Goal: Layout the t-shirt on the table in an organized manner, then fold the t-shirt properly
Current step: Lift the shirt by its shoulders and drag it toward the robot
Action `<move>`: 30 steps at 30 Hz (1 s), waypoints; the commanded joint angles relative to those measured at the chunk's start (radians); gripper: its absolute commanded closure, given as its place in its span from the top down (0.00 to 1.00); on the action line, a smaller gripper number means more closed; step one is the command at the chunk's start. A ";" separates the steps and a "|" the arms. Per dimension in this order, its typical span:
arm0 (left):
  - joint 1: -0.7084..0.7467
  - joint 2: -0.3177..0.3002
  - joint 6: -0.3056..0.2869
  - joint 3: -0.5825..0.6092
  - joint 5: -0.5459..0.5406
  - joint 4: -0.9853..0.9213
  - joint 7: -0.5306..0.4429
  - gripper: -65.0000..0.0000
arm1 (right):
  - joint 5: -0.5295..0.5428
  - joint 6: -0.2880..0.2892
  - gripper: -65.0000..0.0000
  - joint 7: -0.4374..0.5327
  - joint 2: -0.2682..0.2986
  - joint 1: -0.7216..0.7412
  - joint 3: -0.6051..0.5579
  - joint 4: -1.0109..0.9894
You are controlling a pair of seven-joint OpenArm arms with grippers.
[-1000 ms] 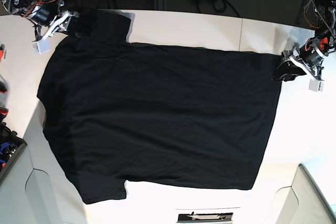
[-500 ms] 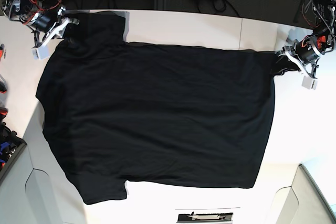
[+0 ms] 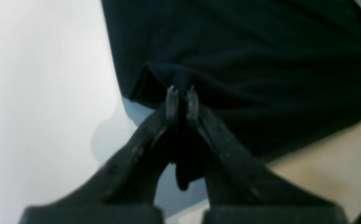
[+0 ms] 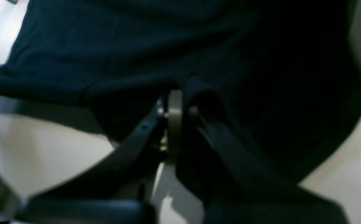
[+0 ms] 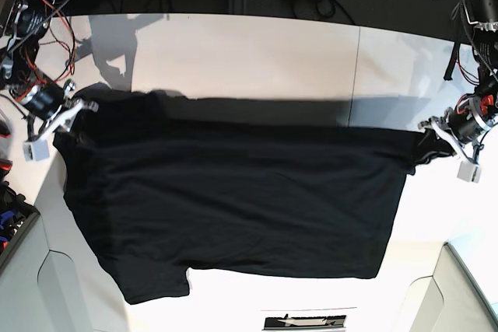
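The black t-shirt (image 5: pixel 233 207) is lying spread across the white bench (image 5: pixel 257 56), its far edge lifting. The left pincer (image 5: pixel 430 134) and right pincer (image 5: pixel 68 114) are each clamping that edge at opposite ends. Loose cables (image 5: pixel 35 29) are hanging beside the right arm, and a dark bin (image 5: pixel 12 223) is sitting off the bench's corner.

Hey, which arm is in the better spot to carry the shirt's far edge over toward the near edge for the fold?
Neither alone. The left gripper and the right gripper are each shut on a far corner of the t-shirt, lifted off the table, so both should likely move together.
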 commanded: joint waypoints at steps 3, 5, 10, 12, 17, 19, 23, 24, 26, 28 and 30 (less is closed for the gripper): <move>-0.060 -0.022 -0.010 0.025 0.033 -0.040 -0.089 0.00 | -0.048 0.002 0.00 0.052 0.016 0.086 0.005 0.006; -0.097 -0.022 -0.010 0.063 0.080 -0.089 -0.127 0.00 | -0.054 0.002 0.00 0.052 0.015 0.121 0.005 -0.018; -0.214 -0.021 -0.010 0.195 0.153 -0.218 -0.233 0.00 | -0.116 0.002 0.00 0.136 0.015 0.192 0.005 -0.146; -0.252 -0.017 -0.010 0.218 0.189 -0.245 -0.267 0.00 | -0.154 0.002 0.00 0.179 0.016 0.217 0.005 -0.206; -0.321 -0.005 -0.010 0.223 0.215 -0.277 -0.268 0.00 | -0.166 0.002 0.00 0.217 0.015 0.267 0.005 -0.319; -0.332 -0.002 -0.010 0.223 0.220 -0.283 -0.268 0.00 | -0.170 0.002 0.00 0.234 0.016 0.283 0.005 -0.346; -0.340 0.011 -0.010 0.225 0.249 -0.283 -0.268 0.00 | -0.214 0.002 0.00 0.260 0.015 0.302 0.005 -0.370; -0.340 0.011 -0.010 0.225 0.251 -0.283 -0.268 0.00 | -0.218 0.002 0.00 0.260 0.014 0.304 0.005 -0.370; -0.340 0.011 -0.010 0.225 0.252 -0.283 -0.268 0.00 | -0.217 0.001 0.29 0.261 0.013 0.304 0.005 -0.370; -0.340 0.011 -0.010 0.224 0.251 -0.283 -0.268 0.03 | -0.212 0.000 0.55 0.260 0.013 0.304 0.005 -0.370; -0.340 0.011 -0.010 0.224 0.251 -0.283 -0.269 0.22 | -0.212 -0.005 0.65 0.260 0.013 0.304 0.005 -0.370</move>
